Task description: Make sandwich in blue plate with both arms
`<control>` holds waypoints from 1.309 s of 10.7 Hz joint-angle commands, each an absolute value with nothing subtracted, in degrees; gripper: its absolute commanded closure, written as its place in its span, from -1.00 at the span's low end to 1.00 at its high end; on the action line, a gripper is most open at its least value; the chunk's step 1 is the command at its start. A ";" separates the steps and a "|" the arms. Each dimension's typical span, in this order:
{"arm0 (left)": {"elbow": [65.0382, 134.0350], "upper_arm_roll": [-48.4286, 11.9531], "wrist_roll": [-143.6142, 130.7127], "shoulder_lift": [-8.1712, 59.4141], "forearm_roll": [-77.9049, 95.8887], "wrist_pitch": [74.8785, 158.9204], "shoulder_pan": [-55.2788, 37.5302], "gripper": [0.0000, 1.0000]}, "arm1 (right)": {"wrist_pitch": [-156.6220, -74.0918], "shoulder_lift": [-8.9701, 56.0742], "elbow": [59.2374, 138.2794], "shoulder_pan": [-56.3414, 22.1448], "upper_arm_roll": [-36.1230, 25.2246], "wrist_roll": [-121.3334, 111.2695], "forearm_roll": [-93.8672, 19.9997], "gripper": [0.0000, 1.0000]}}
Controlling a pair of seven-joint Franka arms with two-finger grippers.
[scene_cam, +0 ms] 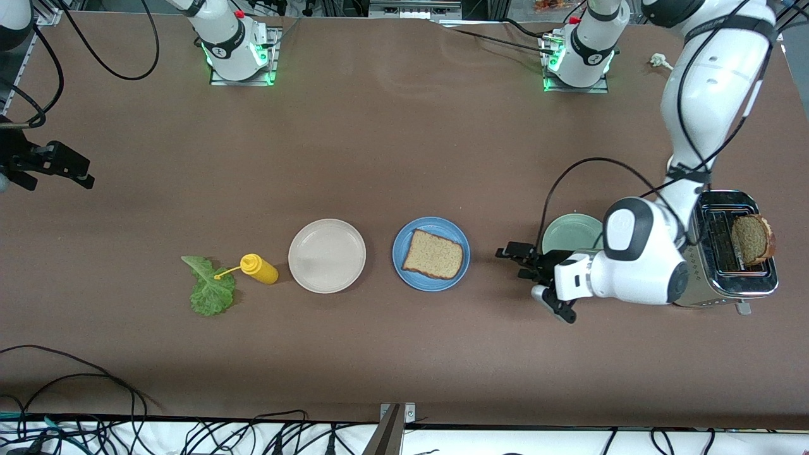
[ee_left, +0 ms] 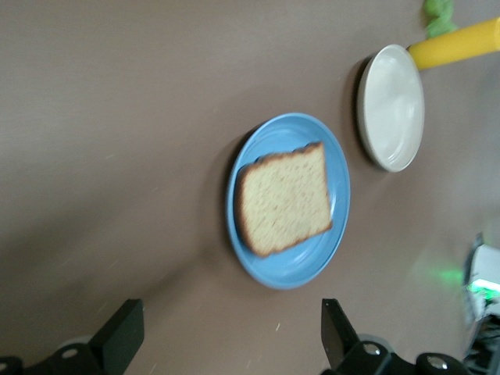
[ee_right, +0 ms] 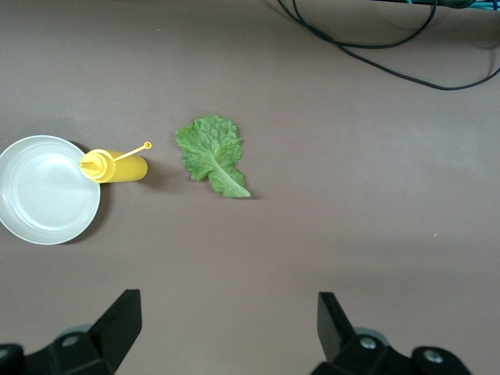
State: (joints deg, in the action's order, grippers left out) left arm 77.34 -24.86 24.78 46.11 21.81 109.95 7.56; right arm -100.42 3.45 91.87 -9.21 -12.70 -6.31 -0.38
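The left arm hides perhaps half of the pale green plate.

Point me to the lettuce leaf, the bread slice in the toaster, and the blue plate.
lettuce leaf (ee_right: 211, 155): right wrist view, middle of the leaf blade.
bread slice in the toaster (scene_cam: 750, 239): front view, its brown face above the slot.
blue plate (ee_left: 293, 269): left wrist view, bare blue rim beside the bread on it.

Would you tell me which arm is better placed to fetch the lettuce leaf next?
Probably the right: its open gripper hangs near the lettuce leaf, while the left gripper sits between blue plate and toaster.
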 commanded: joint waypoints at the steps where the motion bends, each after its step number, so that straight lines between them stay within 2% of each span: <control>1: 78.66 -24.26 17.95 35.80 8.66 103.28 7.56 -1.00 | -99.40 3.60 90.97 -9.40 -12.48 -5.71 0.62 -1.00; 4: 79.01 -24.34 14.24 27.19 -2.77 99.33 7.47 -1.00 | -99.32 3.60 90.97 -9.40 -12.48 -5.71 0.62 -1.00; 8: 79.10 -24.96 7.92 17.60 -12.04 87.75 7.29 -1.00 | -99.32 3.60 90.97 -9.40 -12.48 -5.71 0.62 -1.00; 11: 78.84 -24.52 8.00 13.46 -9.59 83.95 9.74 -1.00 | -99.05 3.60 90.88 -9.40 -12.48 -5.71 0.53 -1.00; 14: 78.75 -24.43 7.73 13.71 -7.91 84.29 9.93 -1.00 | -98.88 3.52 90.79 -9.14 -12.74 -6.24 0.53 -1.00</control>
State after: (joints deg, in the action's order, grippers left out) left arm 77.28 -24.60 8.29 14.70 -9.34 84.04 9.59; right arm -100.17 3.55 91.83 -9.25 -12.66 -6.31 -0.38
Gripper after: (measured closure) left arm 0.000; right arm 0.000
